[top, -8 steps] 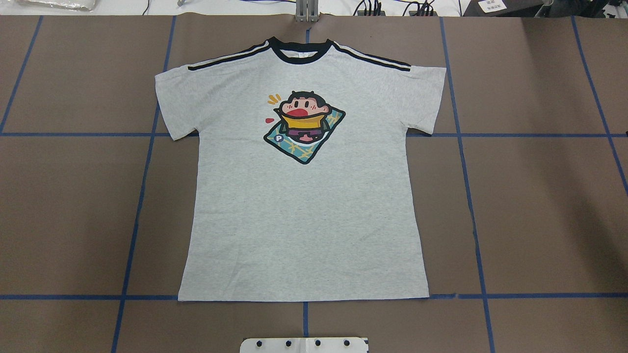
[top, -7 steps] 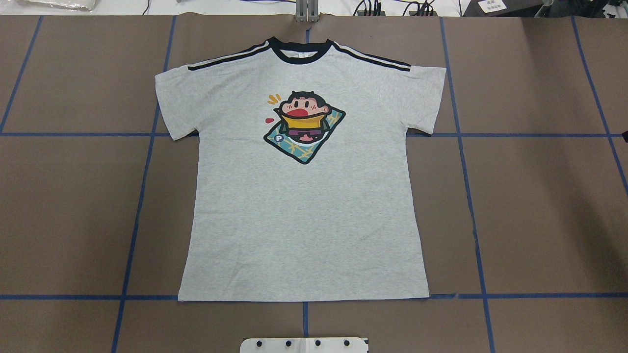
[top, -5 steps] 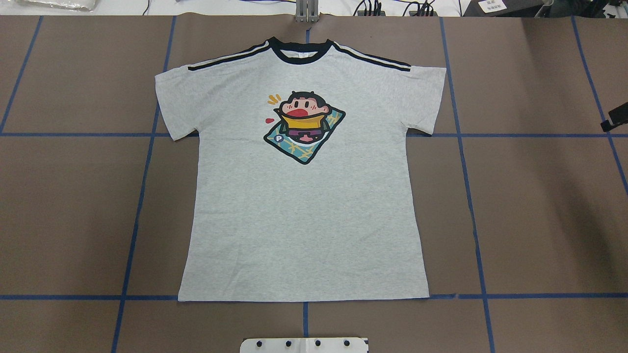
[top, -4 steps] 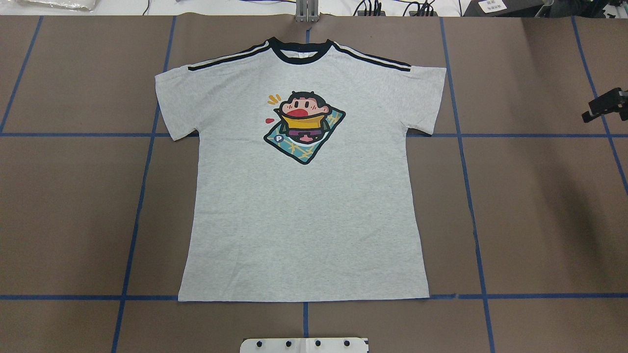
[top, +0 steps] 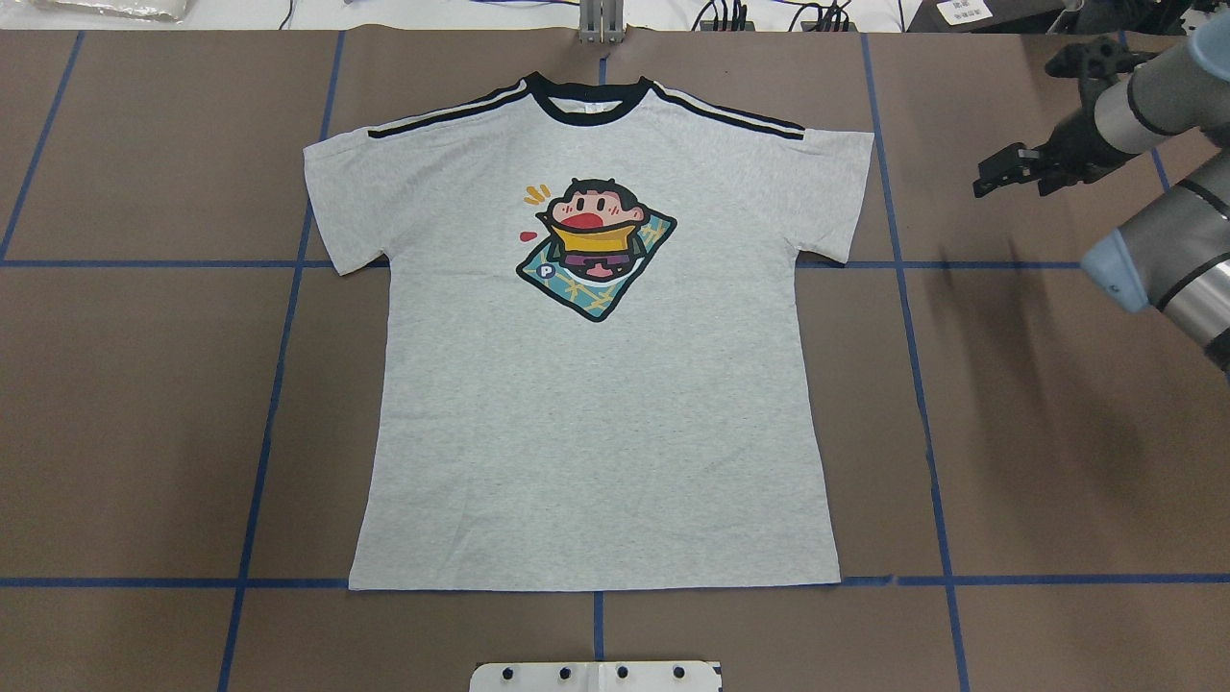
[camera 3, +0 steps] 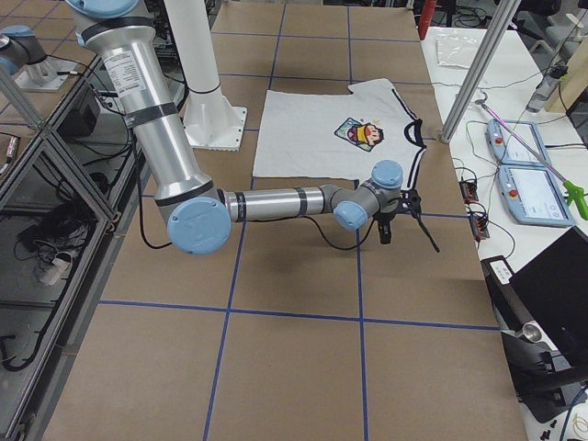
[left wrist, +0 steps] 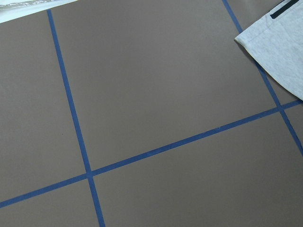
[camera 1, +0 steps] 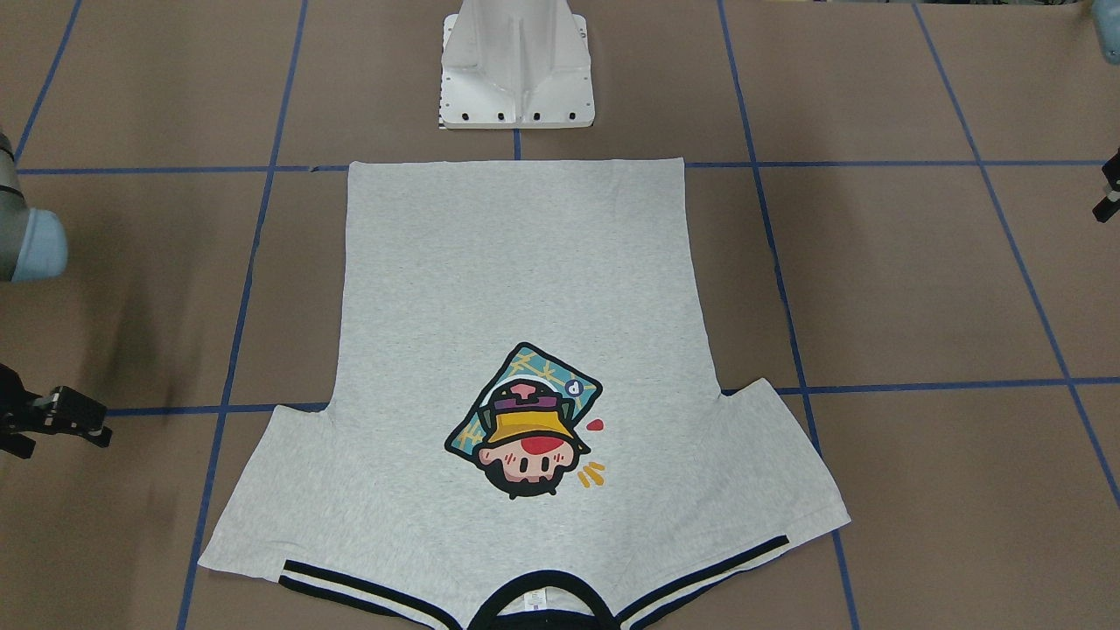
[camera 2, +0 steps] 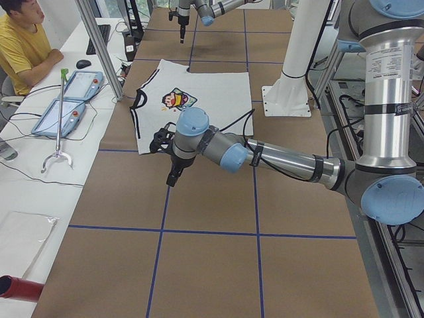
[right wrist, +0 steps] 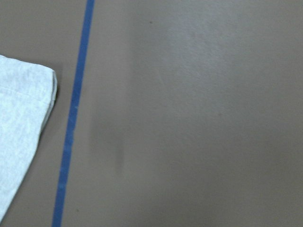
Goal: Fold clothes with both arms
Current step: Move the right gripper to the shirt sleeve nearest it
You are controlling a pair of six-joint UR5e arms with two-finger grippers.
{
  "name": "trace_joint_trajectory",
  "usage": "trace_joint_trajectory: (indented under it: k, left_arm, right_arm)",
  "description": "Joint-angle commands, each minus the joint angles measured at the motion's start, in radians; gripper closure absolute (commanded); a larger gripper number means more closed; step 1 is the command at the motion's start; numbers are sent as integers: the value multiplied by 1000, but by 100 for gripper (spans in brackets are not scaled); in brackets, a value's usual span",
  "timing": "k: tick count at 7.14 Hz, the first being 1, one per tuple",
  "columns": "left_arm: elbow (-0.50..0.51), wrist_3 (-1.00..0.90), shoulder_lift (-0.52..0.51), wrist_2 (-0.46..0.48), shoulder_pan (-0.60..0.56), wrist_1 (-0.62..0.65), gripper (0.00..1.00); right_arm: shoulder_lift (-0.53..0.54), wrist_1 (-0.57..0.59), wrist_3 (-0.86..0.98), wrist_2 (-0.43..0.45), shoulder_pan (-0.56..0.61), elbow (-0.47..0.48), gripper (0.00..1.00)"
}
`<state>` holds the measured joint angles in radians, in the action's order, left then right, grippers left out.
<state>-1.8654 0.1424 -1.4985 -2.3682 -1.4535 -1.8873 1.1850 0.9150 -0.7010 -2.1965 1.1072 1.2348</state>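
The right gripper (top: 1007,175) hangs above the table (top: 1057,404), its fingers pointing nearly straight down. Its jaws stand apart, and nothing hangs from them. The shirt's nearest part is the sleeve on that side (top: 838,192), apart from the gripper, with a blue tape line (top: 889,192) running between the two.

The left gripper (camera 2: 172,177) hangs out past the opposite sleeve (top: 336,197), and its jaw state cannot be made out. Its wrist view catches only that sleeve's corner.

The shirt lies flat, print up and unfolded. Its long axis runs from the hem (top: 596,584) to the collar (top: 588,101), so the sleeves point crosswise toward the grippers. The right gripper looks the nearer to its sleeve. Each probably needs to close in sideways on its own sleeve.
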Motion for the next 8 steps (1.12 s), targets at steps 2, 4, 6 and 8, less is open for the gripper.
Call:
trace_joint_trajectory:
  k: [2, 4, 6, 8]
  left_arm:
    - [3, 13, -11, 0, 35, -1, 0]
    - [14, 23, -11, -6, 36, 4, 0]
    - [11, 25, -11, -2, 36, 4, 0]
    - [9, 22, -11, 1, 36, 2, 0]
  right_arm:
    - [-93, -97, -109, 175, -81, -52, 1]
    - [-130, -190, -184, 188, -92, -134, 1]
    - [-131, -376, -276, 239, -115, -181, 5]
    - [-149, -375, -279, 312, -124, -196, 9]
